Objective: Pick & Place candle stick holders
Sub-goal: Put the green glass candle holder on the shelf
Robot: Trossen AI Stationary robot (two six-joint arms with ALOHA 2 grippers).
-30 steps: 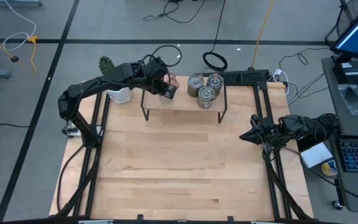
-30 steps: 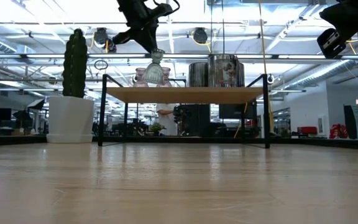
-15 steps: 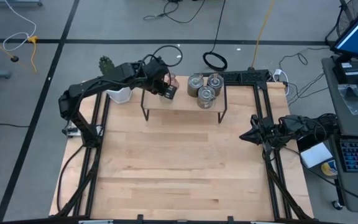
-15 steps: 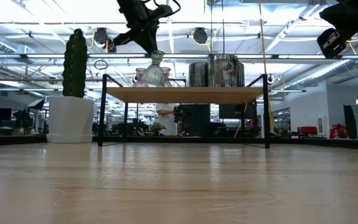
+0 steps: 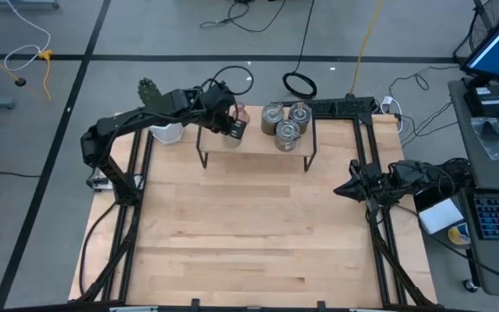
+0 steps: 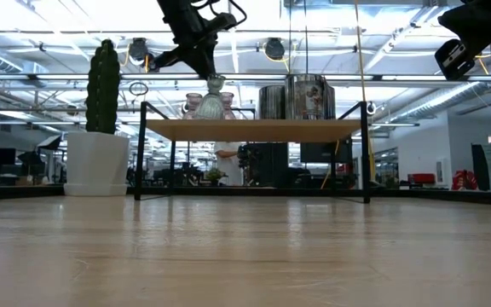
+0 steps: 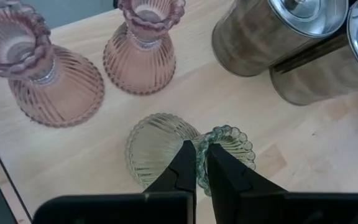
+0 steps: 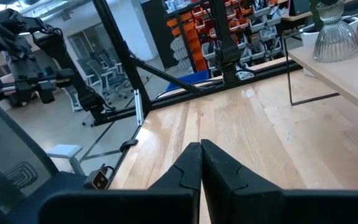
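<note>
The left wrist view gives what the overhead one cannot: the left gripper (image 7: 201, 167) has its two dark fingers pinched nearly together on the scalloped rim of the olive-green holder (image 7: 166, 149), one finger inside the cup and one outside, with the holder's ribbed base on the raised wooden shelf (image 7: 241, 118) just below the fingertips. Just beyond the gripper stand the two pinkish glass holders (image 7: 143, 46), side by side and apart from each other, and off to one side of it two of the silvery metal cylinders (image 7: 272, 34) touch or nearly touch; the third is cut off there. From above, the left arm reaches in a long bend from the table's left edge to the shelf's left end, its gripper (image 5: 230, 126) covering the glass holders almost entirely, while all three cylinders (image 5: 286, 123) show clustered well to the gripper's right. The level view shows the gripper (image 6: 207, 72) lowering the green holder (image 6: 212, 100), whose base appears to meet the shelf top (image 6: 254, 129); the white-potted cactus (image 6: 99, 128) stands left of it. The right gripper (image 8: 200, 163) waits high over the table near its right edge, fingers closed on nothing, the shelf off to the right in its view.
</note>
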